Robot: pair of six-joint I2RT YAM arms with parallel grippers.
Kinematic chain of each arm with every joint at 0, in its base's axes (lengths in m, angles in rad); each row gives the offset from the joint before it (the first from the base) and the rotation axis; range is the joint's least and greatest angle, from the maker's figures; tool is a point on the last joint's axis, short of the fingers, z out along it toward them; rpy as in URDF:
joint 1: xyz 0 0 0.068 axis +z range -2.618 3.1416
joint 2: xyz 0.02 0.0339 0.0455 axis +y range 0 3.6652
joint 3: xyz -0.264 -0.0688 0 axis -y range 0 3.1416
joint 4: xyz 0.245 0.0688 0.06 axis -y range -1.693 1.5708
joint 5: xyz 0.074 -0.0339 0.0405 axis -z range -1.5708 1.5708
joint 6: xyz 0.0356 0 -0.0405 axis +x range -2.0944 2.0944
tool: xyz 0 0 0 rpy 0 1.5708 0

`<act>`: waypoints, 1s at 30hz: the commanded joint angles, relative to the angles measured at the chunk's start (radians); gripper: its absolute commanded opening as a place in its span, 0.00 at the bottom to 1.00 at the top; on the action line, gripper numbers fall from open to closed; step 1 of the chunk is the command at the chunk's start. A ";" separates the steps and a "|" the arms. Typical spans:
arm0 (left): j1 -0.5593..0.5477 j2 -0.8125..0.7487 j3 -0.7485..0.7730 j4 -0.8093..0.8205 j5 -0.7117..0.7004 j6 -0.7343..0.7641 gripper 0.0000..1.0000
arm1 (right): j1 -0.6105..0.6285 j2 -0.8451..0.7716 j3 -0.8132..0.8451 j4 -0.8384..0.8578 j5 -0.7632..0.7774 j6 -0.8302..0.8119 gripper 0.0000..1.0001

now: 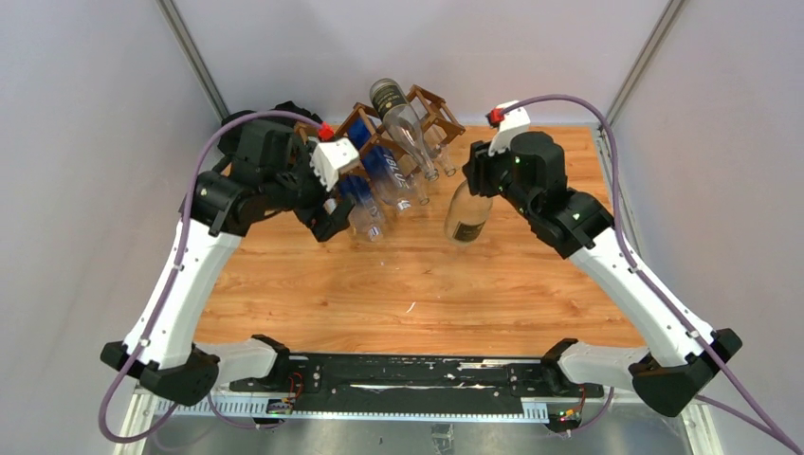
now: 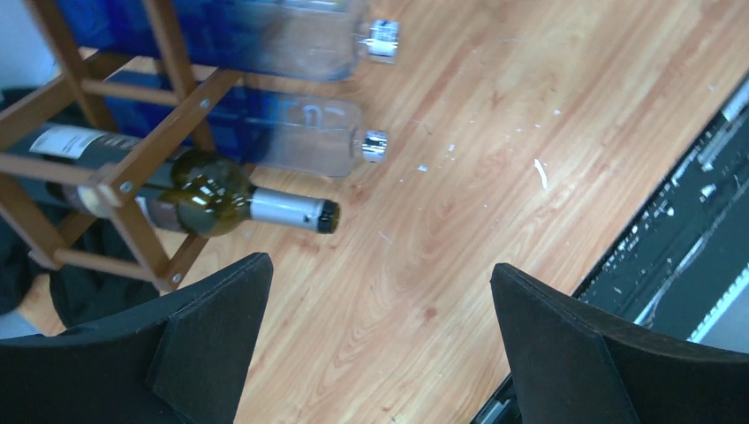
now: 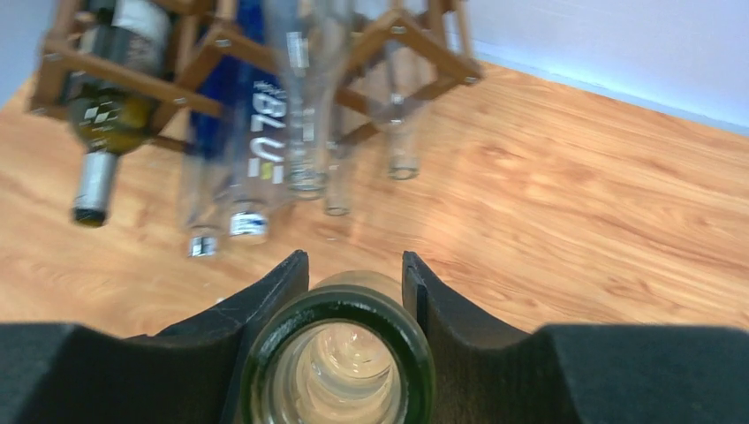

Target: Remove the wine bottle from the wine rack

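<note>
R gripper (image 3: 353,274) clamps wine bottle (image 1: 467,216) neck, upright off wine rack (image 2: 166,145); L gripper (image 2: 380,269) released.

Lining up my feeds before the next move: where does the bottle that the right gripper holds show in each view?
Top external: the held bottle is right of centre, just in front of the wine rack's right end.
Left wrist: not in it.
Right wrist: bottom centre, open mouth toward the lens, clamped in the right gripper.
Shared landmark: the wine rack, in all three views.
</note>
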 commanded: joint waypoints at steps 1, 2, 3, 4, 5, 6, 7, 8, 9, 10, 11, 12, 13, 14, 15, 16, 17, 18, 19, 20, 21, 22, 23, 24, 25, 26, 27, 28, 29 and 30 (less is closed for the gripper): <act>0.084 0.077 0.094 -0.069 0.025 -0.057 1.00 | -0.126 -0.016 0.058 0.127 0.044 -0.055 0.00; 0.096 0.085 0.104 -0.069 0.026 -0.063 1.00 | -0.153 -0.003 0.061 0.134 0.037 -0.056 0.00; 0.103 0.094 0.113 -0.068 0.022 -0.065 1.00 | -0.174 0.012 0.063 0.144 0.035 -0.059 0.00; 0.106 0.099 0.118 -0.068 0.010 -0.069 1.00 | -0.198 0.022 0.066 0.154 0.033 -0.060 0.00; 0.108 0.108 0.124 -0.068 -0.003 -0.078 1.00 | -0.220 0.041 0.069 0.167 0.029 -0.058 0.00; 0.110 0.114 0.128 -0.068 -0.013 -0.083 1.00 | -0.246 0.055 0.073 0.178 0.020 -0.051 0.00; 0.113 0.122 0.130 -0.068 -0.017 -0.087 1.00 | -0.268 0.071 0.076 0.191 0.013 -0.045 0.00; 0.116 0.127 0.131 -0.066 -0.019 -0.087 1.00 | -0.288 0.087 0.078 0.206 0.010 -0.040 0.00; 0.118 0.135 0.133 -0.066 -0.022 -0.088 1.00 | -0.306 0.105 0.080 0.224 0.007 -0.038 0.00; 0.119 0.143 0.137 -0.066 -0.023 -0.089 1.00 | -0.320 0.122 0.081 0.245 0.006 -0.039 0.00; 0.122 0.149 0.143 -0.067 -0.022 -0.094 1.00 | -0.334 0.141 0.082 0.263 0.007 -0.043 0.00; 0.125 0.155 0.148 -0.067 -0.020 -0.096 1.00 | -0.347 0.164 0.087 0.280 0.009 -0.046 0.00; 0.128 0.162 0.155 -0.066 -0.015 -0.101 1.00 | -0.361 0.186 0.097 0.294 0.010 -0.053 0.00; 0.128 0.169 0.162 -0.066 -0.013 -0.105 1.00 | -0.374 0.210 0.105 0.307 0.008 -0.059 0.00; 0.130 0.175 0.169 -0.067 -0.012 -0.107 1.00 | -0.382 0.242 0.112 0.330 0.004 -0.063 0.00; 0.131 0.184 0.178 -0.067 -0.008 -0.106 1.00 | -0.390 0.263 0.116 0.348 0.002 -0.065 0.00; 0.132 0.186 0.185 -0.066 -0.005 -0.106 1.00 | -0.398 0.287 0.125 0.362 -0.004 -0.065 0.00; 0.133 0.191 0.189 -0.066 0.000 -0.104 1.00 | -0.406 0.311 0.135 0.376 -0.008 -0.065 0.00; 0.134 0.194 0.196 -0.066 0.006 -0.101 1.00 | -0.412 0.336 0.148 0.385 -0.013 -0.067 0.00; 0.135 0.196 0.200 -0.066 0.014 -0.101 1.00 | -0.419 0.362 0.164 0.392 -0.016 -0.071 0.00; 0.135 0.197 0.203 -0.066 0.023 -0.099 1.00 | -0.425 0.386 0.182 0.396 -0.016 -0.071 0.00; 0.135 0.199 0.205 -0.066 0.031 -0.098 1.00 | -0.431 0.413 0.202 0.401 -0.018 -0.070 0.00; 0.135 0.199 0.207 -0.066 0.038 -0.099 1.00 | -0.437 0.437 0.221 0.406 -0.020 -0.070 0.00; 0.135 0.201 0.208 -0.066 0.042 -0.100 1.00 | -0.441 0.459 0.239 0.409 -0.020 -0.070 0.00; 0.135 0.203 0.211 -0.067 0.042 -0.102 1.00 | -0.445 0.481 0.257 0.410 -0.019 -0.069 0.00; 0.136 0.205 0.212 -0.067 0.041 -0.105 1.00 | -0.449 0.500 0.268 0.437 -0.019 -0.067 0.00; 0.136 0.208 0.211 -0.066 0.039 -0.107 1.00 | -0.449 0.521 0.278 0.456 -0.019 -0.068 0.00; 0.136 0.209 0.210 -0.066 0.037 -0.109 1.00 | -0.449 0.542 0.293 0.468 -0.017 -0.069 0.00; 0.136 0.210 0.209 -0.066 0.037 -0.108 1.00 | -0.448 0.563 0.310 0.474 -0.018 -0.067 0.00; 0.136 0.210 0.209 -0.066 0.036 -0.109 1.00 | -0.448 0.586 0.338 0.474 -0.023 -0.067 0.00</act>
